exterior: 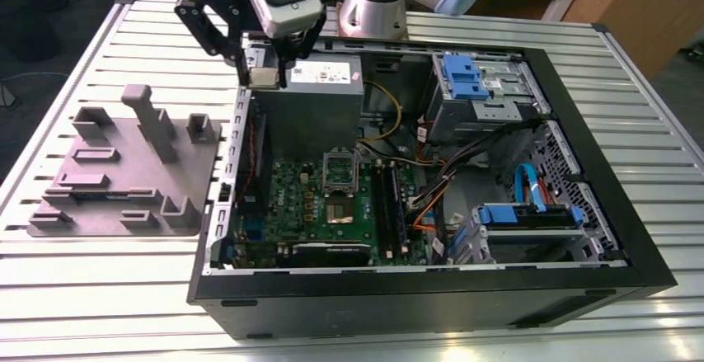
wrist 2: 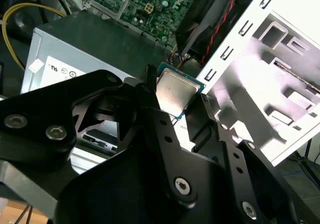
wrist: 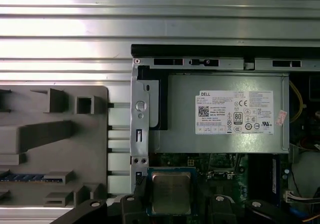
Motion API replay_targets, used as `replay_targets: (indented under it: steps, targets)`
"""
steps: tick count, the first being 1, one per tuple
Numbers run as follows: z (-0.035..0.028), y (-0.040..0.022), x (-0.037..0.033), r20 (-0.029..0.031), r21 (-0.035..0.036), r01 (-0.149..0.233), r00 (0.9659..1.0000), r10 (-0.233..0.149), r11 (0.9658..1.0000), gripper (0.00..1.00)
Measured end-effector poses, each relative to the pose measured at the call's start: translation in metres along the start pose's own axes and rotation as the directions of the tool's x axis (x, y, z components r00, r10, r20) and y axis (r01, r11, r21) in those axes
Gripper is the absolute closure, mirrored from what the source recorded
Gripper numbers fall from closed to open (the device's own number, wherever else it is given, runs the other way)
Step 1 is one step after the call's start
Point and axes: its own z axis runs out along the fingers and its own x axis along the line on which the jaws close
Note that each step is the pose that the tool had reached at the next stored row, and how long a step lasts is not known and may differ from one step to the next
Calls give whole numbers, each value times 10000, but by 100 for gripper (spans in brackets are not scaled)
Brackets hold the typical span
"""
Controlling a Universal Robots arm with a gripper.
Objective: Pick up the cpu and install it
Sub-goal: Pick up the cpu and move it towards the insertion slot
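The cpu (wrist 2: 174, 92) is a small flat square chip with a silver-grey metal top, and my gripper (wrist 2: 176, 96) is shut on its edges. In the first wrist view the cpu (wrist: 171, 193) sits between the black fingers (wrist: 134, 204), and the gripper (wrist: 172, 200) hangs over the case's corner where the power supply meets the motherboard. In the exterior view the gripper (exterior: 262, 77) hovers with the cpu (exterior: 262, 79) above the far corner of the open computer case (exterior: 440, 296), towards the exterior view's left. The green motherboard (exterior: 330, 213) lies lower in the case.
A grey power-supply box (exterior: 313, 90) lies right beside the gripper. A grey plastic tray with upright posts (exterior: 121, 172) rests on the slatted table at the exterior view's left. Cables, blue drive brackets (exterior: 528, 213) and black memory sticks (exterior: 387, 201) crowd the case.
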Motion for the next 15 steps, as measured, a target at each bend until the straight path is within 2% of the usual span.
replay_targets:
  steps: [15]
  targets:
    - [3,4,-317,0,1,0,10000,0,10000,53]
